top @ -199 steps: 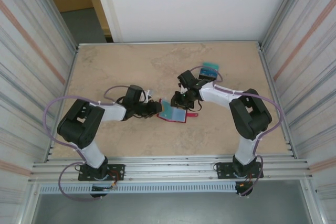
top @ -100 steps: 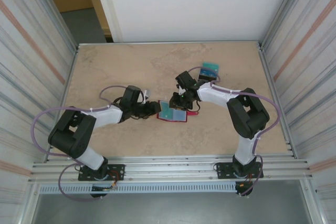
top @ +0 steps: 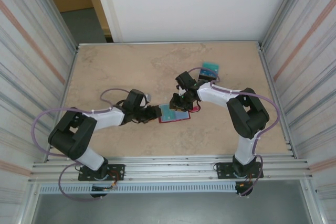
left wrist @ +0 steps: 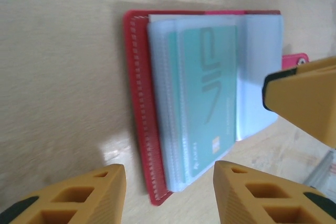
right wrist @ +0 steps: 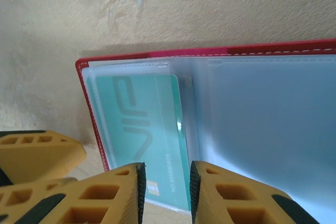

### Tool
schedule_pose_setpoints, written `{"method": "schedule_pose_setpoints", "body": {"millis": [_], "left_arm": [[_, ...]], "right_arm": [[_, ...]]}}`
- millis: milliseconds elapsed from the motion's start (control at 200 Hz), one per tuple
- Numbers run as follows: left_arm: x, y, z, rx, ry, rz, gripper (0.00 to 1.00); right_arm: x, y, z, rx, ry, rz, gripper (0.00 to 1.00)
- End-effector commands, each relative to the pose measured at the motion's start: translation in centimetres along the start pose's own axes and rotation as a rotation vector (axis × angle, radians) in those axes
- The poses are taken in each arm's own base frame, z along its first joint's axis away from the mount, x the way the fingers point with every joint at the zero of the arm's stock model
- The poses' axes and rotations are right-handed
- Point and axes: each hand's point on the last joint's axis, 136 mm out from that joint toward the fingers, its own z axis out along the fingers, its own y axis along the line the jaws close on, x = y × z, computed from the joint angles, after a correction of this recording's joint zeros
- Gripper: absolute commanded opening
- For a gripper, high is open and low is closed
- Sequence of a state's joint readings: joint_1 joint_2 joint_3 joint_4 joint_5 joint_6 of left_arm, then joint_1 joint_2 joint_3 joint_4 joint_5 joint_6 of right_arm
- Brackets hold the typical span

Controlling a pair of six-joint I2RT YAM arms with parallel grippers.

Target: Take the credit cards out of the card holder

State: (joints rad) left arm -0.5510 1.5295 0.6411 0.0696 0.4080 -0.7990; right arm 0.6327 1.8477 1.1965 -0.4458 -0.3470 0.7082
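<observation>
The red card holder (top: 167,119) lies open on the table, its pale see-through pockets up. A teal credit card (top: 172,112) sits in the top pocket, also plain in the left wrist view (left wrist: 205,93) and the right wrist view (right wrist: 144,129). My left gripper (top: 156,112) is at the holder's left edge, open, with the red cover's corner (left wrist: 157,195) between its fingers (left wrist: 94,198). My right gripper (top: 179,100) hovers over the holder from the far side; its jaws stand a narrow gap apart above the card's lower end (right wrist: 164,192).
A small pile of teal and blue cards (top: 210,68) lies on the table behind the right arm. Metal walls close in both sides, and a rail runs along the near edge (top: 168,169).
My left gripper's jaws have widened and its arm has moved slightly sideways. The card holder has turned slightly. The right gripper has stayed over the holder.
</observation>
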Motion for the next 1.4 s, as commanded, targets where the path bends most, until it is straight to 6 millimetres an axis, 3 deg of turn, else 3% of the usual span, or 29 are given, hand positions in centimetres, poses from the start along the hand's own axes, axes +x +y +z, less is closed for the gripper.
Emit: {"method": "schedule_pose_setpoints", "body": {"millis": [0,150,331,576,1398], "left_arm": [[-1.5,0.4,-2.3,-0.104,-0.09,0.027,0.48],[-3.1,-1.0,-3.5,-0.136,-0.139,0.08,0.42],[-3.5,-2.1,-1.3,-0.12,-0.095,0.091,0.31],[-3.4,-2.5,1.1,-0.089,-0.039,0.088,0.25],[-2.8,0.3,2.5,-0.165,0.007,0.058,0.17]], "right_arm": [[-0.1,0.8,-0.9,-0.039,0.016,-0.051,0.32],[-0.4,1.1,-1.6,-0.076,0.011,-0.07,0.32],[-0.4,1.3,-1.2,-0.102,0.024,-0.055,0.32],[-0.3,1.3,-0.6,-0.114,0.043,-0.041,0.32],[0.0,-0.8,2.0,-0.114,0.089,0.024,0.31]]}}
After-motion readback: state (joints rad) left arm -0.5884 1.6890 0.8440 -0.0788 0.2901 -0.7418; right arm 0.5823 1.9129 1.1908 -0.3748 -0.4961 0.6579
